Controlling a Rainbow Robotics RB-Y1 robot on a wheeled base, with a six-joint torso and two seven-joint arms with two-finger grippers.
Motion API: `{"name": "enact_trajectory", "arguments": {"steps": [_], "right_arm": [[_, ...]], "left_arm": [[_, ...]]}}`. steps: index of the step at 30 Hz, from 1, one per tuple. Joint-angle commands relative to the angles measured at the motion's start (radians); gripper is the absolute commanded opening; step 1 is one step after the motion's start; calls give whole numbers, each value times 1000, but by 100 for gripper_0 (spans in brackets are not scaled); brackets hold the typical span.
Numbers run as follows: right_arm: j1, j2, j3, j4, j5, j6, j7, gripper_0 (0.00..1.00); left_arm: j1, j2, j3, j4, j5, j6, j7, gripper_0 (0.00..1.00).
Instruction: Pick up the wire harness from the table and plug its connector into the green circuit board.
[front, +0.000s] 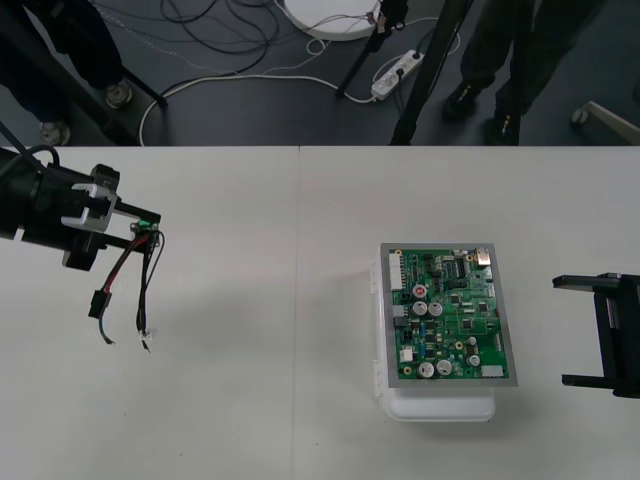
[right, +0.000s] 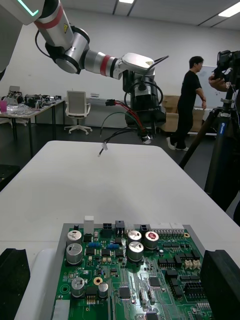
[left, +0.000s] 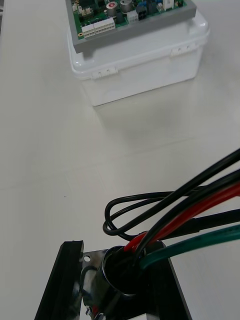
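My left gripper (front: 140, 231) hovers over the left part of the table, shut on the round metal socket (left: 117, 274) of the wire harness (front: 124, 266). Red, black and green wires (left: 200, 200) trail from the socket, and the small black plug (front: 98, 303) hangs free at their end, above the table. The green circuit board (front: 450, 315) sits on its white base (front: 440, 406) to the right of centre, far from the harness. My right gripper (front: 572, 331) waits open at the right edge, just right of the board, with its fingers (right: 220, 282) pointing across towards the board.
Bare table lies between the harness and the board (left: 125, 12). Dark floor with cables, a power strip (front: 396, 74) and tripod legs runs beyond the table's far edge.
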Motion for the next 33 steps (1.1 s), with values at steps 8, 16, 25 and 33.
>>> {"name": "enact_trajectory", "arguments": {"steps": [8, 16, 25, 33], "right_arm": [[-19, -12, 5, -13, -10, -12, -44, 100], [-19, -12, 5, -13, -10, -13, -47, 100], [-19, -12, 5, -14, -10, -12, -47, 100], [-19, -12, 5, -13, -10, -13, -47, 100]], "left_arm": [[201, -171, 352, -30, -74, -310, 258, 0], [305, -280, 571, -32, -106, -341, 424, 0], [393, -391, 754, -143, -209, -341, 562, 0], [403, -516, 786, -295, -316, -341, 732, 0]]}}
